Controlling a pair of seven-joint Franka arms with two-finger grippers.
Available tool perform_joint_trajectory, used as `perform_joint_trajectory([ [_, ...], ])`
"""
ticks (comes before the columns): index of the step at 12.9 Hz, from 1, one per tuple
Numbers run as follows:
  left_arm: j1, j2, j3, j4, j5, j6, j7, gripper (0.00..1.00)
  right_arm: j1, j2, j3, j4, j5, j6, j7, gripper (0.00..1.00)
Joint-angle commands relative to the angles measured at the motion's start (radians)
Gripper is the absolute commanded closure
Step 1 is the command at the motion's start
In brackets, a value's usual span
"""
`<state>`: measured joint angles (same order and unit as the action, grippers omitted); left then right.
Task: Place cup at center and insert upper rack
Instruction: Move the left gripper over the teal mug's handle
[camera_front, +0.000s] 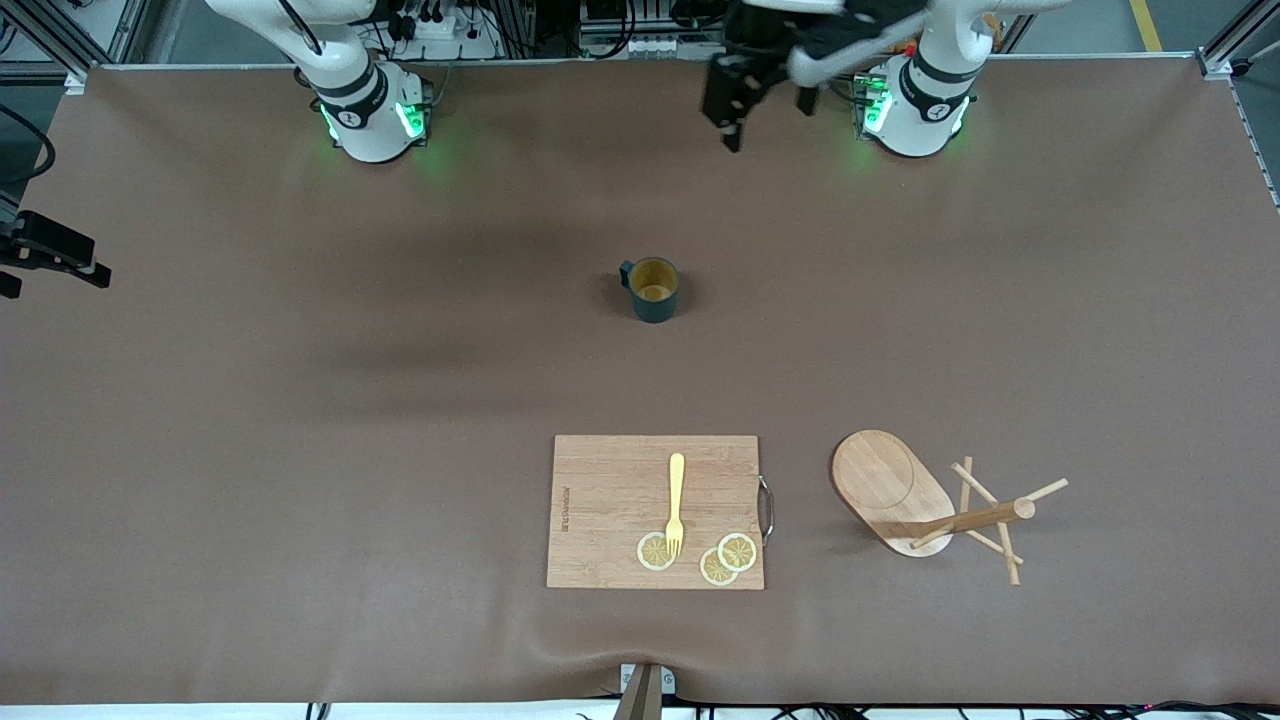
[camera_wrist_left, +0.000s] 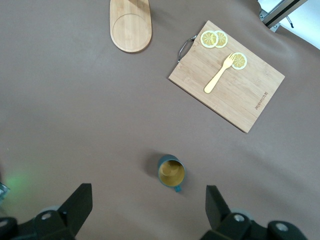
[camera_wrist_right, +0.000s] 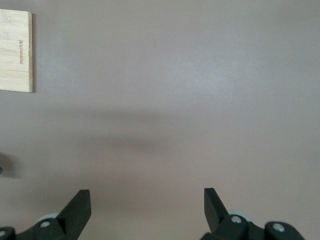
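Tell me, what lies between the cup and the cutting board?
Nothing: in the front view only bare brown table shows between the cup and the cutting board.

The left gripper (camera_wrist_left: 148, 210) hangs high over the brown table (camera_wrist_left: 75, 125) with its two black fingers (camera_wrist_left: 77, 205) spread wide and nothing between them. Under it stands a small dark green cup (camera_wrist_left: 171, 172), yellow inside. Well apart from the cup lie a light wooden oval base (camera_wrist_left: 131, 27) and a square-cornered bamboo board (camera_wrist_left: 235, 90) with a yellow fork (camera_wrist_left: 218, 75) and three lemon slices (camera_wrist_left: 213, 38) on it.

Robotics lab, not a kitchen. Brown-covered bench (camera_front: 300, 450) framed by aluminium rails (camera_front: 90, 40). Cables and power strips (camera_front: 440, 25) sit beside the arm bases (camera_front: 375, 115).
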<state>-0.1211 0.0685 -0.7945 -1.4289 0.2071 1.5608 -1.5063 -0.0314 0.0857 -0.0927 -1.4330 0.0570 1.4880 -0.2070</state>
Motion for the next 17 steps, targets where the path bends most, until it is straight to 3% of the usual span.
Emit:
perform_joint_trajectory([
  [1,-0.161,0.13,-0.002,0.053,0.153,0.005,-0.184,0.0,0.002,-0.011,0.007,-0.014,-0.011,-0.006,0.07,0.0],
  [4,-0.328,0.278,0.015,0.102,0.302,0.005,-0.375,0.0,0.008,-0.014,0.01,-0.021,-0.011,-0.031,0.107,0.0],
  [6,-0.464,0.355,0.096,0.128,0.377,0.004,-0.471,0.0,0.01,-0.014,0.01,-0.023,-0.011,-0.04,0.107,0.0],
  [10,-0.848,0.431,0.468,0.174,0.365,0.004,-0.52,0.0,0.007,-0.011,0.01,-0.024,-0.013,-0.064,0.107,0.0],
  [11,-0.892,0.448,0.515,0.176,0.36,0.004,-0.523,0.0,0.007,-0.009,0.01,-0.024,-0.013,-0.064,0.107,0.0],
  [15,-0.946,0.572,0.541,0.229,0.371,0.016,-0.635,0.0,0.01,-0.009,0.011,-0.023,-0.046,-0.064,0.101,0.0],
  [17,-1.018,0.615,0.619,0.232,0.374,0.059,-0.713,0.0,0.01,-0.007,0.011,-0.023,-0.046,-0.064,0.1,0.0],
])
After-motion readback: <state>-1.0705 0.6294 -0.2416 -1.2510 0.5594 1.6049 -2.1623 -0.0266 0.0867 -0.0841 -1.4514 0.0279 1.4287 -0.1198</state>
